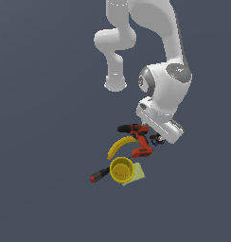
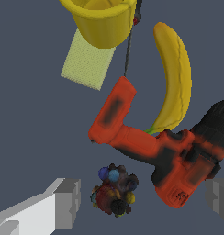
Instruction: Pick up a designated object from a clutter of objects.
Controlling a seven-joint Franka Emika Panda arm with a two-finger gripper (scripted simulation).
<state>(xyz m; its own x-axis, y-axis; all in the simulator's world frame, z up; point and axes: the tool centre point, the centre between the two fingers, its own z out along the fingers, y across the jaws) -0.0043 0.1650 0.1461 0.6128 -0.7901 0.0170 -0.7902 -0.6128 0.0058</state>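
Observation:
The designated object is a tiny dark lump speckled with red, blue and orange. It lies on the floor beside the red-and-black drill. My gripper is open above it. One grey finger stands to one side of the lump. The other finger is past the drill's body, so both the lump and part of the drill sit between the fingers. In the exterior view the gripper hangs low over the designated object, at the exterior view's right edge of the clutter of objects, next to the drill.
A yellow banana curves along the drill. A yellow cup, a pale yellow-green flat piece and a dark-handled screwdriver lie farther off. The screwdriver's shaft points toward the drill's handle.

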